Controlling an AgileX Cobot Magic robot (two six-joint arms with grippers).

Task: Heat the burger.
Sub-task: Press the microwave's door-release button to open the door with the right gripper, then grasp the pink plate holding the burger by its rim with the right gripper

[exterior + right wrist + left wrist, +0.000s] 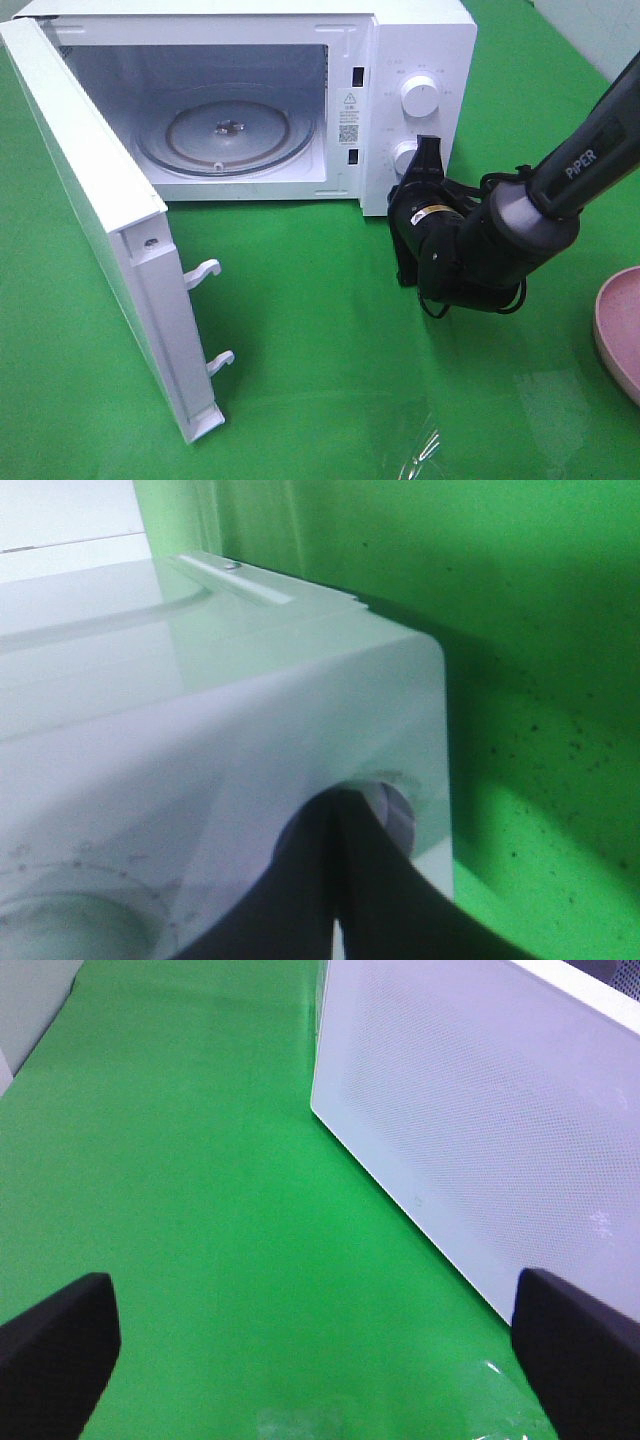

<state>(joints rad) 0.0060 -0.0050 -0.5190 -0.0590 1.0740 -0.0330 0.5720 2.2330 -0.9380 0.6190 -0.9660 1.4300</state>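
Right jaws fully shut at the microwave's (425,35) lower knob (403,158); left jaws wide apart, empty, beside the door (480,1130).

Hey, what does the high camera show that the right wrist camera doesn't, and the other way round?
Only the high view: the door swung wide open, the bare glass turntable inside, and a pink plate at the right. Only the right wrist view: a close look at the right gripper, its fingers meeting with no gap. Both: that gripper at the lower knob, the white microwave and the green table.
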